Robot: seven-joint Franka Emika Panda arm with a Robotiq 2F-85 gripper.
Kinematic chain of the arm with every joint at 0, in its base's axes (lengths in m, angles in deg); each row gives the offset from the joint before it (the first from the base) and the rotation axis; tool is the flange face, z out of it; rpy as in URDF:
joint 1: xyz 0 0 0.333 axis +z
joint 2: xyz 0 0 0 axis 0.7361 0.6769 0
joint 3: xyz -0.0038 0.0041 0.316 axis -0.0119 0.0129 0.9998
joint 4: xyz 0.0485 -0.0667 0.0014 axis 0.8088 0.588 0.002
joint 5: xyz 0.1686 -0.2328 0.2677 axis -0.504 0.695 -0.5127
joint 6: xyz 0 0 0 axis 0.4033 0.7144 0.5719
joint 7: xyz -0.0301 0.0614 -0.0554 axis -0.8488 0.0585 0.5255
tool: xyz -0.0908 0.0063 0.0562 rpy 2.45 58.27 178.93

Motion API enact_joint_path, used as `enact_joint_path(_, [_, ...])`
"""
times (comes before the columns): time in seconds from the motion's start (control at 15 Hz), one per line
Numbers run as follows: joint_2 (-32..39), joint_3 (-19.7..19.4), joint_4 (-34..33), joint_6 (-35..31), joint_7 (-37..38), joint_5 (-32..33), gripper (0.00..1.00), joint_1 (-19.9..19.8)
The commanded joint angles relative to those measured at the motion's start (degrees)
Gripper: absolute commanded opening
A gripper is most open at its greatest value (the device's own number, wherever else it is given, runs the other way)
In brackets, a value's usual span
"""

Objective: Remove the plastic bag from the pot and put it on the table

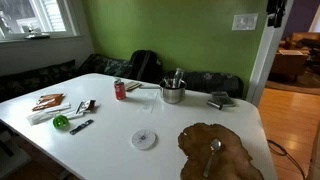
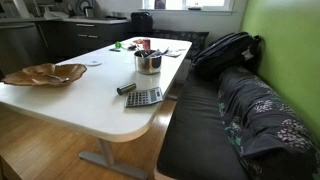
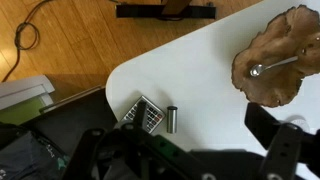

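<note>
1. The pot (image 1: 173,95) stands upright on the white table (image 1: 100,145). It sits close to the long edge that runs along the bench (image 2: 200,130), short of the rounded corner where the calculator (image 1: 219,99) lies.
2. The plastic bag (image 1: 177,77) is in the pot. Its pale top rises above the rim, so its long axis runs roughly up and down, leaning a little toward the calculator's corner. Its finer shape is too small to tell.
3. Both exterior views show the pot; the wrist view does not take it in.
4. The wrist view shows the gripper (image 3: 190,150), at its bottom edge — the dark fingers stand apart with nothing between them.
5. The wrist view looks down on the calculator's corner, with a dark cylinder (image 3: 171,119) just beside the calculator. A wooden bowl (image 3: 275,65) holding a spoon (image 3: 270,67) lies by the other corner of that short end.
6. A red can (image 1: 120,90) stands near the pot along the same long edge — clearest in an exterior view.
</note>
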State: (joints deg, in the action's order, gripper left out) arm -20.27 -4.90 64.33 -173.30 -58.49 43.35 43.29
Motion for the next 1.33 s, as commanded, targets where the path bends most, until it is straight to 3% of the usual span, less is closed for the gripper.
enact_joint_path(0.0, [0.1,0.5,-0.1,0.1,-0.2,-0.2,1.0,-0.6])
enact_joint_path(0.27, [3.7,3.5,2.1,-19.6,8.7,1.1,1.0,-0.7])
enact_joint_path(0.47, [11.6,6.4,1.6,-33.0,15.1,2.0,1.0,-0.3])
enact_joint_path(0.6, [15.8,7.6,-0.3,-33.5,18.6,2.8,1.0,-0.3])
enact_joint_path(0.67, [11.8,6.9,1.8,-32.8,15.4,1.4,1.0,-0.2])
enact_joint_path(0.87, [16.2,7.6,0.2,-33.9,17.5,1.8,1.0,-0.1])
enact_joint_path(1.07, [16.2,7.6,-0.4,-33.9,17.6,1.8,1.0,-0.2])
enact_joint_path(1.13, [20.2,8.4,-2.3,-38.6,24.2,4.6,1.0,-0.1])
enact_joint_path(1.27, [27.6,9.2,-6.8,-45.2,30.2,4.2,1.0,0.6])
